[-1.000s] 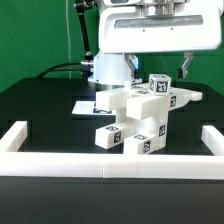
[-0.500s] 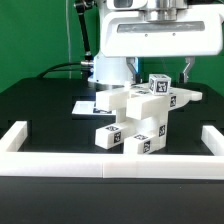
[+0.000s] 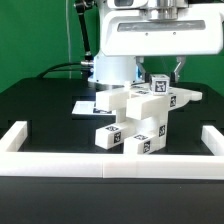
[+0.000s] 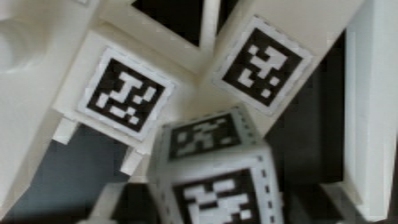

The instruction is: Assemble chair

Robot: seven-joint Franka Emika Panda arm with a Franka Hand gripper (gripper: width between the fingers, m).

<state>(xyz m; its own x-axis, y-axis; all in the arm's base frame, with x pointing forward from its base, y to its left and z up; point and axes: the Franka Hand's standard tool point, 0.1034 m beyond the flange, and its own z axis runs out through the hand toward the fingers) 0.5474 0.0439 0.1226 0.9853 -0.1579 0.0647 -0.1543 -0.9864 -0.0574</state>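
Chair (image 3: 135, 118) | claw (image 3: 160, 74) astride top tagged piece (image 3: 160, 86), grasp cannot tell | wrist view blurred

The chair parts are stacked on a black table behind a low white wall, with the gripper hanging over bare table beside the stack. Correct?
Not quite. The exterior view shows the gripper directly above the chair parts, straddling the topmost tagged block, not over bare table. The black table and low white wall are as stated.
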